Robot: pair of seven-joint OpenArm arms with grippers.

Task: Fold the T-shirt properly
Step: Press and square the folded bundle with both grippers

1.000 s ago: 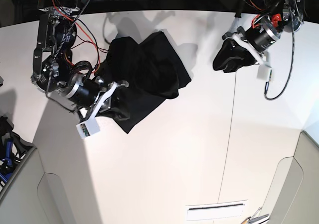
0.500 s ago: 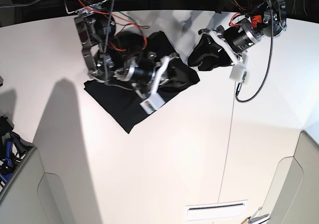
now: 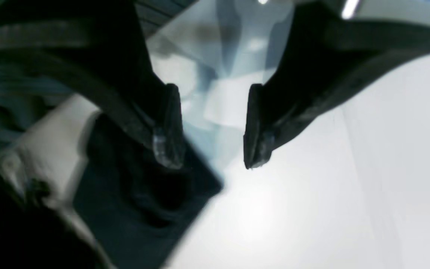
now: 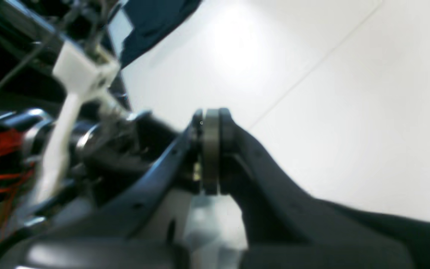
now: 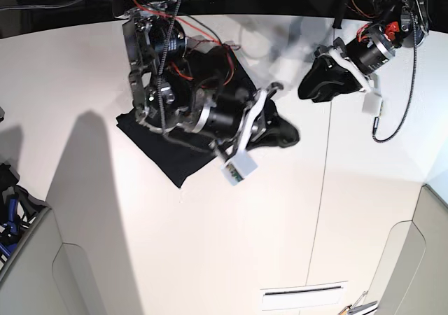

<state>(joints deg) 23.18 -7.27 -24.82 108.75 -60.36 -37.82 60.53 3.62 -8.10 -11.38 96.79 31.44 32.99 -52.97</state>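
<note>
The T-shirt (image 5: 168, 143) now lies flatter behind the right claw (image 5: 283, 136), which has swept across it from the left side and points past its edge, jaws pressed together, empty. The left claw (image 5: 318, 84) hovers apart, half-spread, holding nothing; another fold looks due

White worktop (image 5: 245, 231), smooth and matte, crossed by a thin seam running from the far edge toward the near side on the base view's right. Carries the black T-shirt (image 5: 164, 154), lying flat in its far left part with one corner pointing toward the near side. Also bears a pale slotted rectangle (image 5: 303, 297) set flush near the near edge.
</note>
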